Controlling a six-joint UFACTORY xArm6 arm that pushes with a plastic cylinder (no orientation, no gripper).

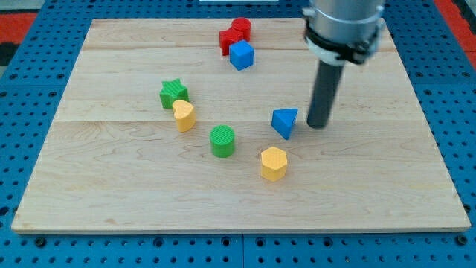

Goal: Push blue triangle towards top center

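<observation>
The blue triangle (285,122) lies on the wooden board (111,193), right of centre. My tip (317,125) rests on the board just to the triangle's right, a small gap apart. The dark rod rises from there to the arm at the view's top right. At the top centre sit a blue cube (242,55) and two red blocks (234,34) touching one another.
A green star (173,93) and a yellow heart-like block (184,115) sit left of centre. A green cylinder (222,141) and a yellow hexagon (273,163) lie below and left of the triangle. A blue pegboard table surrounds the board.
</observation>
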